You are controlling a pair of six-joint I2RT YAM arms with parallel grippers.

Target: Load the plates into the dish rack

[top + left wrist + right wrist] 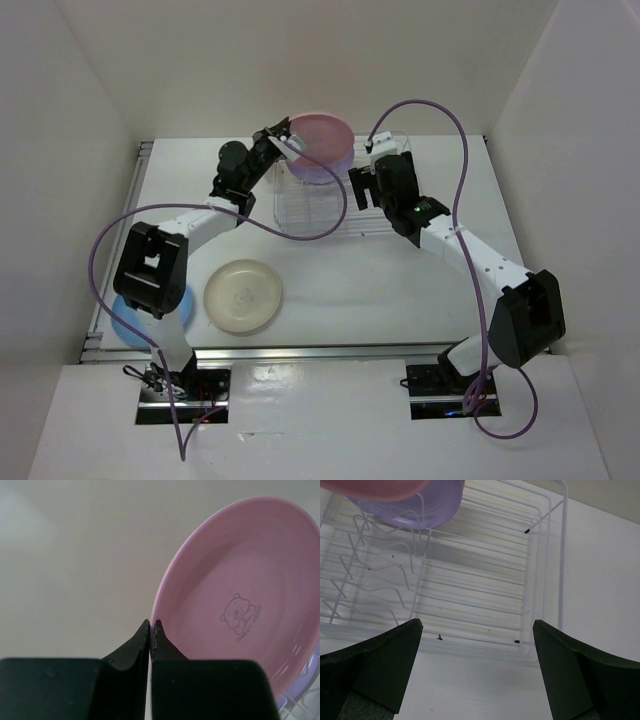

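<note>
My left gripper [288, 146] [151, 622] is shut on the left rim of the pink plate [322, 131] [240, 600] and holds it tilted above the far end of the dish rack [318, 200] [470, 570]. The lavender plate [322, 170] [415, 502] stands in the rack just below the pink one. The pink plate's edge also shows in the right wrist view [370, 487]. My right gripper [362, 186] [477, 624] is open and empty over the rack's right side. The cream plate [243, 295] lies flat on the table. The sky blue plate [128, 322] lies at the near left, partly hidden by my left arm. The orange plate is out of view.
White walls close in the table at the left, back and right. A metal rail [320, 352] runs along the near edge. Purple cables [455, 170] loop above both arms.
</note>
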